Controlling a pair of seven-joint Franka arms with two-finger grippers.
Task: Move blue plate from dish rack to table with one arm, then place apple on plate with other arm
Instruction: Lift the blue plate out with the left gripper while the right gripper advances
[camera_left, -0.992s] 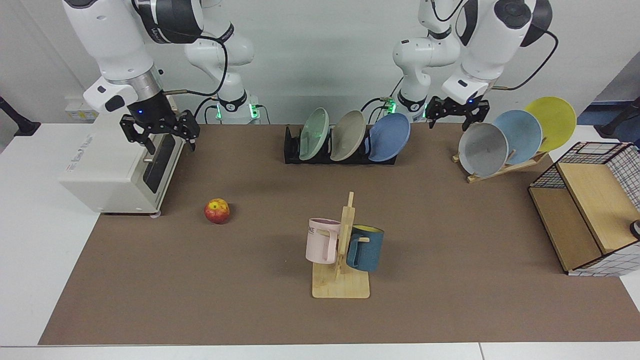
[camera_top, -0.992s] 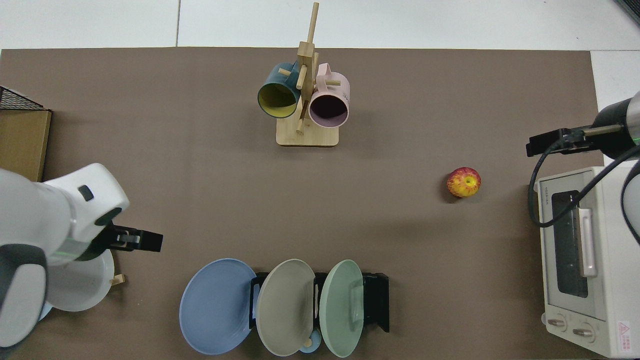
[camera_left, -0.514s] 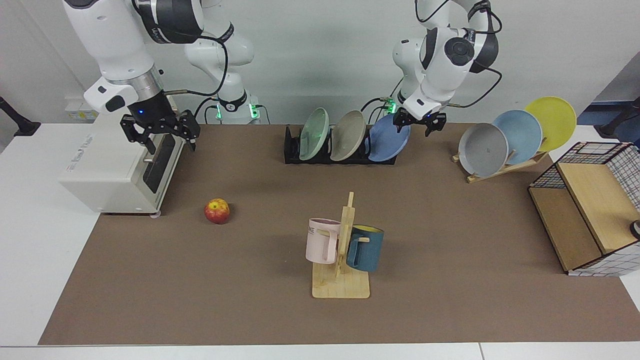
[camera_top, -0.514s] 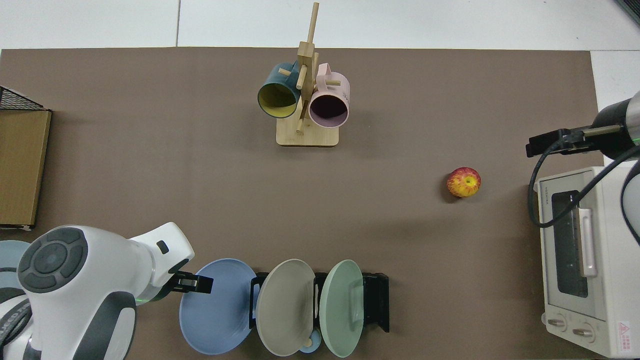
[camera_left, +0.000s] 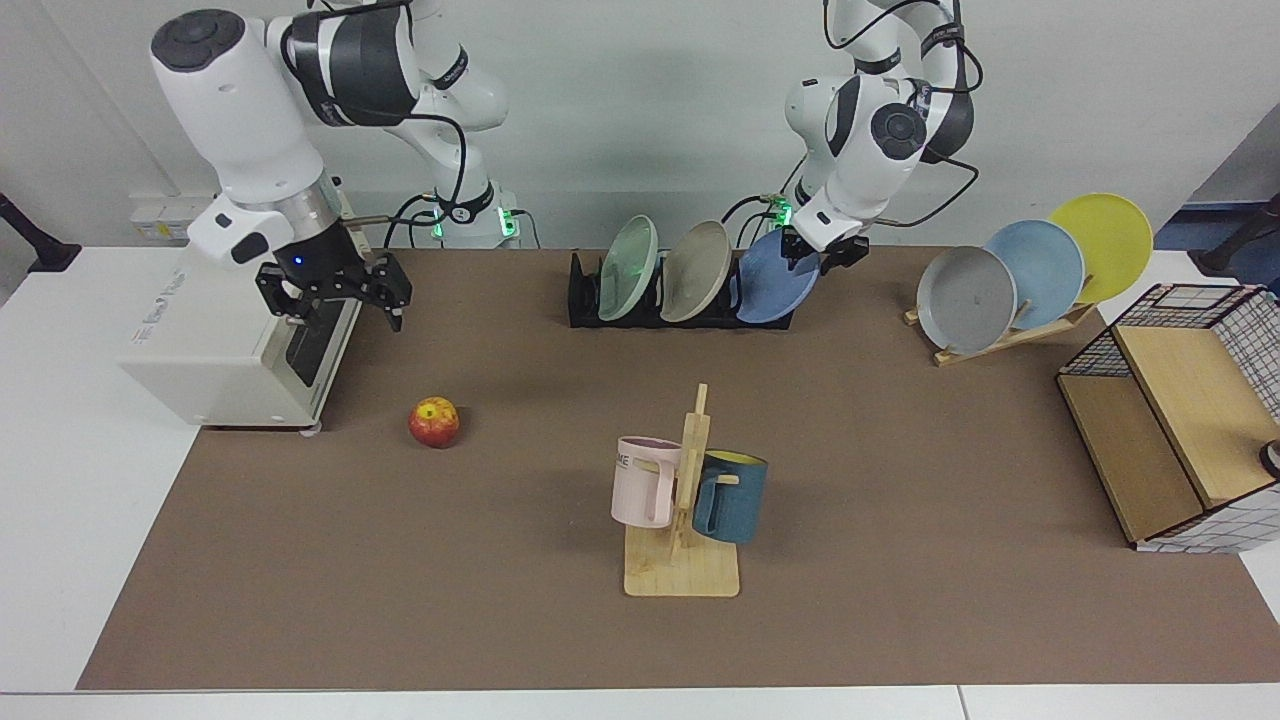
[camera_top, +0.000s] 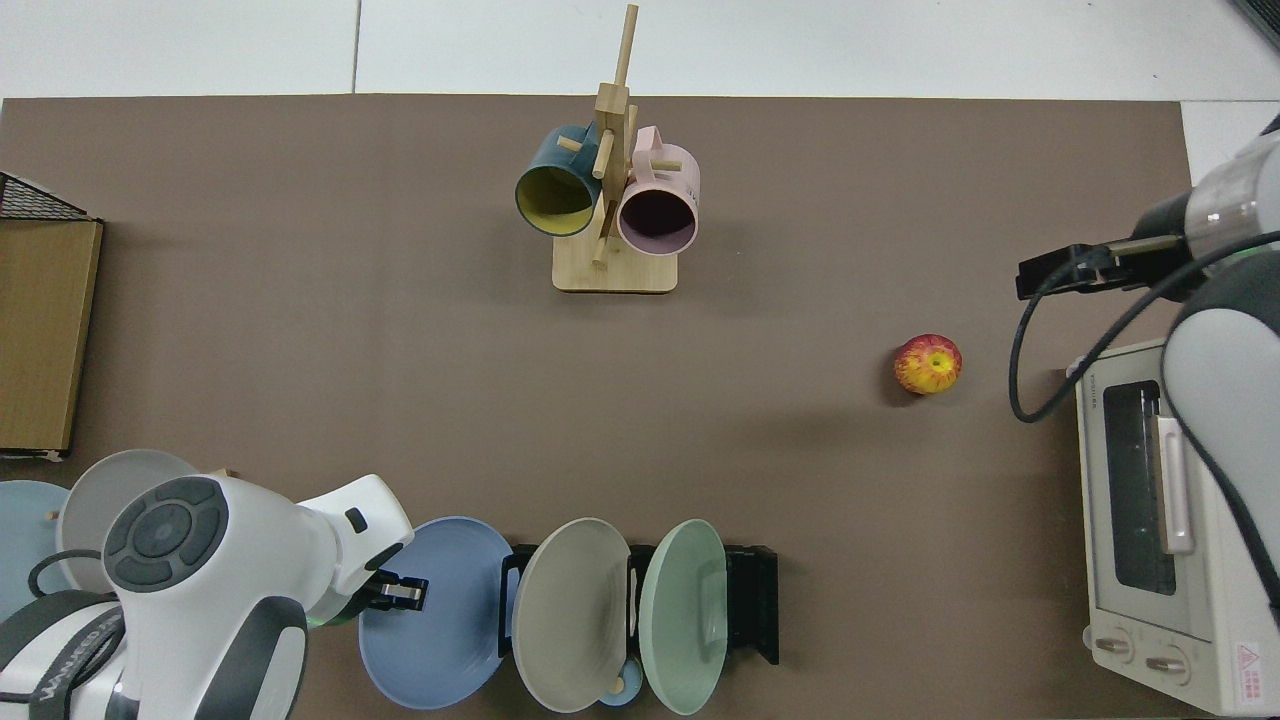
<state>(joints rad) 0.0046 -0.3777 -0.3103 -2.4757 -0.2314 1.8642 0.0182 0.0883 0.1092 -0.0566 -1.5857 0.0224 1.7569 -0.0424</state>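
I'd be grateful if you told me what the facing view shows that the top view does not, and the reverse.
Only the facing view shows the yellow plate on the wooden stand.

Only the top view shows the oven's knobs.

Both show the left gripper at the blue plate rim in the dish rack, and the apple lying on the table.

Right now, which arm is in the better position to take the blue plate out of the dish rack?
Left. The left gripper is at the rim of the blue plate in the dish rack; the right gripper hangs by the toaster oven.
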